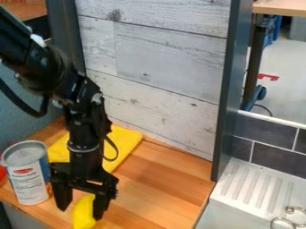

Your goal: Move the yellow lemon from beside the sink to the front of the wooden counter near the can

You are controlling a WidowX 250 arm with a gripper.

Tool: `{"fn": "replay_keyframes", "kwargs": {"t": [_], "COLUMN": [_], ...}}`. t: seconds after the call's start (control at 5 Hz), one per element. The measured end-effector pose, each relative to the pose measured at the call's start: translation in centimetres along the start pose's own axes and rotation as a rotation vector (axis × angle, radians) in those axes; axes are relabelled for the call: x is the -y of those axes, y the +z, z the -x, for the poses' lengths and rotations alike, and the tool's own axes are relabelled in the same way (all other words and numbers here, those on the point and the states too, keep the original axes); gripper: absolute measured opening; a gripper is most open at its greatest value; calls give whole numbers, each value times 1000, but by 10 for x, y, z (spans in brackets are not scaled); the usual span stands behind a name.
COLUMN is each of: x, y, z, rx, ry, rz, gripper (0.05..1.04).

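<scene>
I have the gripper point(81, 212) low over the front of the wooden table point(161, 183), its two fingers apart, with the upper part of a yellow, rounded thing point(84, 218) between them. I can't tell whether either finger touches it. It looks light and fairly firm, perhaps smooth enough to slip (a toy banana, maybe), so I'd take it around its middle with modest pressure. The labelled can point(28, 185) stands beside the gripper; a folded yellow cloth point(126, 142) lies behind.

The rounded item point(83, 214) is yellow, the panel point(167, 60) whitish woodgrain.
</scene>
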State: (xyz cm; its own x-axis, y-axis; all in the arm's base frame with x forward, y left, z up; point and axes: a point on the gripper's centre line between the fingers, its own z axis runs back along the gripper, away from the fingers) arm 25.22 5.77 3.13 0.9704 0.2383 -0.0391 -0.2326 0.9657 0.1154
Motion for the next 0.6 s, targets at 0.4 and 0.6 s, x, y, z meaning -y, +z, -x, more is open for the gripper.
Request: {"fn": "replay_keyframes", "kwargs": {"t": [0.4, 0.6], "x": [-1, -9], "y": [32, 57], "z": [0, 4], "rx": [83, 141], "ry": [41, 43], "rz": [-30, -48], "gripper": [1004, 1003]}}
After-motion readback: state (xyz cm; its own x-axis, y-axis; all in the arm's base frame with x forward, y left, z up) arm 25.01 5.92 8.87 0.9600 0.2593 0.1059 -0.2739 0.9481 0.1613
